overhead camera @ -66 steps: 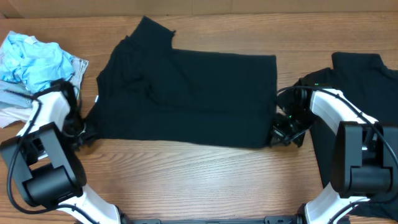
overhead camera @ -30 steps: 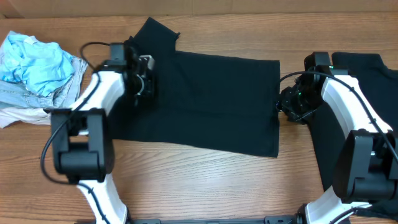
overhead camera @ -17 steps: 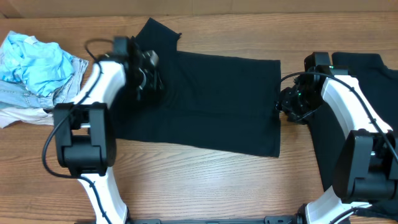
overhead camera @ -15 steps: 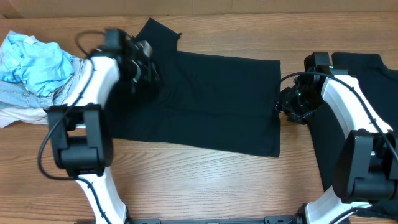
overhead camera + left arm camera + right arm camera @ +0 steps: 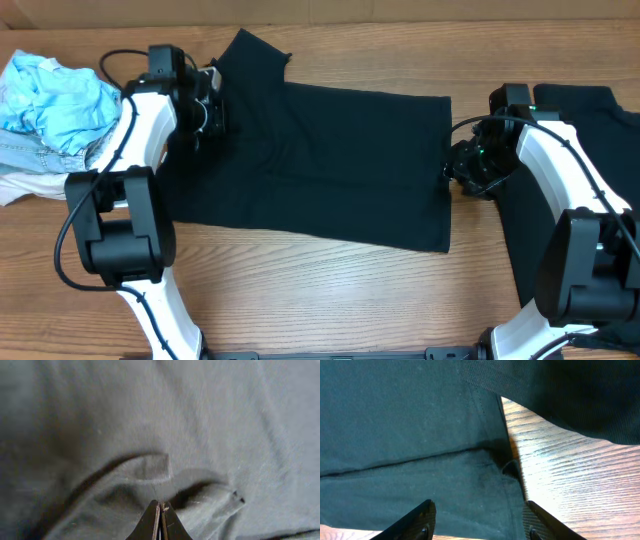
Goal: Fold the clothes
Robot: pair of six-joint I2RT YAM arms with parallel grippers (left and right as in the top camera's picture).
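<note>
A black T-shirt (image 5: 330,160) lies spread across the middle of the table, one sleeve sticking out at the upper left. My left gripper (image 5: 210,115) hovers over its upper left part, near that sleeve. In the left wrist view its fingers (image 5: 160,510) are pressed together with nothing between them, above a rumpled fold of the fabric (image 5: 145,467). My right gripper (image 5: 455,172) sits at the shirt's right edge. It is open (image 5: 482,525), straddling the hem (image 5: 510,467) low over the cloth without gripping it.
A second black shirt (image 5: 585,130) lies at the far right under the right arm, and its edge shows in the right wrist view (image 5: 570,395). A pile of light blue and pale clothes (image 5: 55,100) sits at the far left. Bare wood (image 5: 320,290) runs along the front.
My left gripper shut and moved toward the sleeve. The shirt's left side still lies spread out. The right arm has moved a little, and its gripper has opened.
</note>
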